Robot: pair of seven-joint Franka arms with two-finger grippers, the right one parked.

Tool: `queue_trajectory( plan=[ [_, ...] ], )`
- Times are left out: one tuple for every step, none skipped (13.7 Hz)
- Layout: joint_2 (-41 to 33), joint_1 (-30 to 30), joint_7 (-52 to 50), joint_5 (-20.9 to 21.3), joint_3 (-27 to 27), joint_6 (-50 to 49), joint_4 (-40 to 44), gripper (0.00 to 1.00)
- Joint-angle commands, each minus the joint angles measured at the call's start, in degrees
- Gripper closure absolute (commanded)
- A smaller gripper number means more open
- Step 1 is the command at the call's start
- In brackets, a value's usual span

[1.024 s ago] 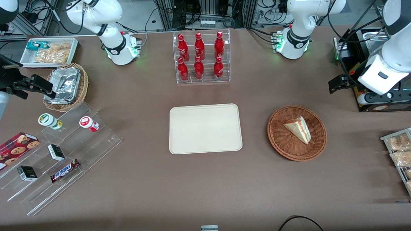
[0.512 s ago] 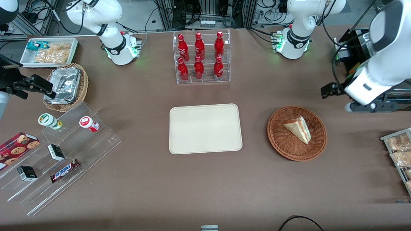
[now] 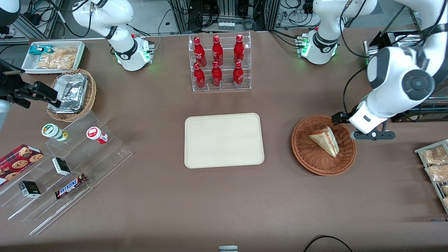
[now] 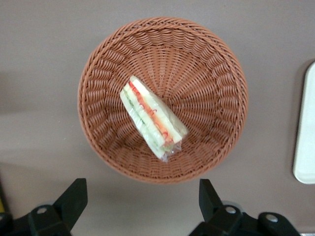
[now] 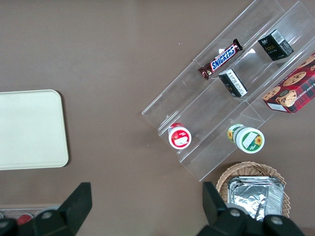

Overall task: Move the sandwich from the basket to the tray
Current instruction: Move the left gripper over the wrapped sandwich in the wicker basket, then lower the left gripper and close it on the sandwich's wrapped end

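Gripper (image 4: 140,201) above basket (image 4: 216,64) rim, jaws apart, clear of the sandwich (image 4: 152,117) lying in it; tray (image 3: 224,140) bare.

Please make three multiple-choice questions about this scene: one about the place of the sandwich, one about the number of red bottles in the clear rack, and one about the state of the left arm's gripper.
1. Where is the sandwich?
A. On the tray
B. In the basket
C. On the bare table

2. How many red bottles stand in the clear rack?
A. Four
B. Six
C. Eight

3. What is the state of the gripper?
A. Open, holding nothing
B. Shut on the sandwich
C. Shut on the basket's rim

Answers:
1. B: the wedge lies on the weave of the basket; the tray holds nothing.
2. B: two rows of three bottles show in the front view.
3. A: in the left wrist view the fingers stand wide apart above the basket, touching nothing.
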Motion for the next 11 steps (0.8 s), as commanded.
queue_trajectory(
  plan=[
    [-1.6, -0.1, 0.3, 0.0, 0.2, 6.9, -6.0, 0.00],
    [-1.6, -0.1, -0.5, -0.1, 0.2, 9.4, -7.8, 0.00],
    [-1.5, 0.0, -3.5, -0.2, 0.2, 11.5, -9.2, 0.00],
    [-1.2, -0.1, -9.1, -0.2, 0.2, 12.6, -9.7, 0.00],
    [-0.3, -0.2, -15.2, -0.2, 0.2, 12.7, -9.6, 0.00],
    [0.2, -0.3, -20.0, -0.2, 0.2, 13.3, -9.6, 0.00],
    [0.6, -0.3, -23.7, -0.2, 0.2, 14.5, -9.7, 0.00],
    [1.2, -0.2, -28.5, -0.4, 0.2, 14.8, -9.6, 0.00],
    [2.3, -0.3, -34.8, -0.4, 0.2, 15.2, -9.4, 0.00],
    [3.0, -0.4, -39.6, -0.4, 0.2, 17.3, -9.5, 0.00],
    [3.5, -0.5, -42.2, -0.4, 0.2, 18.0, -9.5, 0.00]
  ],
)
